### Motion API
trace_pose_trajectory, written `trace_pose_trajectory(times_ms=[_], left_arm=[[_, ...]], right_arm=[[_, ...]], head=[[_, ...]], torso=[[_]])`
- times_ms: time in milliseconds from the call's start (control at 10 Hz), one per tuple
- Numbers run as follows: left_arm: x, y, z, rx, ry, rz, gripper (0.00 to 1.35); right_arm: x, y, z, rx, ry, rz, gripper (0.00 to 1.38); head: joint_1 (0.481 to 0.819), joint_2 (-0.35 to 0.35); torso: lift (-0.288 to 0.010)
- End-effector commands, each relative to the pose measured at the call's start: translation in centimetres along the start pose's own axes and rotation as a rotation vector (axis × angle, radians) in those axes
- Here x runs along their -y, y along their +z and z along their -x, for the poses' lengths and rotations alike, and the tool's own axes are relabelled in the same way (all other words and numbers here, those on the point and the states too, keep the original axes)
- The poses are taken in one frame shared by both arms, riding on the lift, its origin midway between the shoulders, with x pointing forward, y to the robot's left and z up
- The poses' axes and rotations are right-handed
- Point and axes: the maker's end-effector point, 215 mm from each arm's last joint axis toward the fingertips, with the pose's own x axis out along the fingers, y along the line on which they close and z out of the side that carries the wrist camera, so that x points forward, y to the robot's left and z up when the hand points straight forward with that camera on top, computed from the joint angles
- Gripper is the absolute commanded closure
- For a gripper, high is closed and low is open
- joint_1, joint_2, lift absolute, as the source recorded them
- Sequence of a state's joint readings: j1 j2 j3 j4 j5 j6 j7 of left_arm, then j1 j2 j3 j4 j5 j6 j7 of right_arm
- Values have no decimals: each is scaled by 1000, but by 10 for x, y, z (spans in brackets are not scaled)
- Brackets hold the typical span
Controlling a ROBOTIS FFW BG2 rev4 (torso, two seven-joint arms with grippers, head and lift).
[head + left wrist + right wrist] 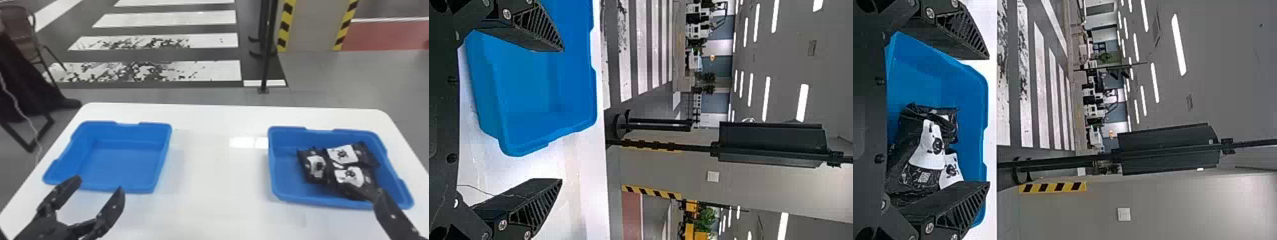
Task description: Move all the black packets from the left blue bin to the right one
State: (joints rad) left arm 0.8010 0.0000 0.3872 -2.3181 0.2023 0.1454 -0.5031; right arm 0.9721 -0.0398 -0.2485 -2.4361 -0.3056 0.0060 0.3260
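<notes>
Left gripper (99, 184), right gripper (392, 214): jaws wide, empty — black packets (349, 175) lie in right bin (306, 201).

Black packets (343, 155), creased and marked by white labels with dark emblems, are being contained in a partly overlapping heap within the right blue bin (286, 167). The upright left blue bin (124, 164) is being displayed well apart, its floor being exposed.

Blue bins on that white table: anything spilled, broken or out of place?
Nothing stands out. The left bin and right bin both sit upright, with no visible cracks, and the black packets lie inside the right one, jumbled together but not spilling over its rim.
</notes>
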Motion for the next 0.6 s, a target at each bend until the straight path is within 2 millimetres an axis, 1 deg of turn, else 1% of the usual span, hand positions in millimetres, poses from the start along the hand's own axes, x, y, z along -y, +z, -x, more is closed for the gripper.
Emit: trace_pose_trajectory(times_ms=[0,500], left_arm=[[2,1,-2,5,-3,4,154],[5,-3,-3,-8,-6,13,154]], right_arm=[[-2,3,-1,6,4,-1,134],[-5,6,-2,15,13,-7,134]], head=[[695,75],[695,74]], torso=[[-150],[-150]])
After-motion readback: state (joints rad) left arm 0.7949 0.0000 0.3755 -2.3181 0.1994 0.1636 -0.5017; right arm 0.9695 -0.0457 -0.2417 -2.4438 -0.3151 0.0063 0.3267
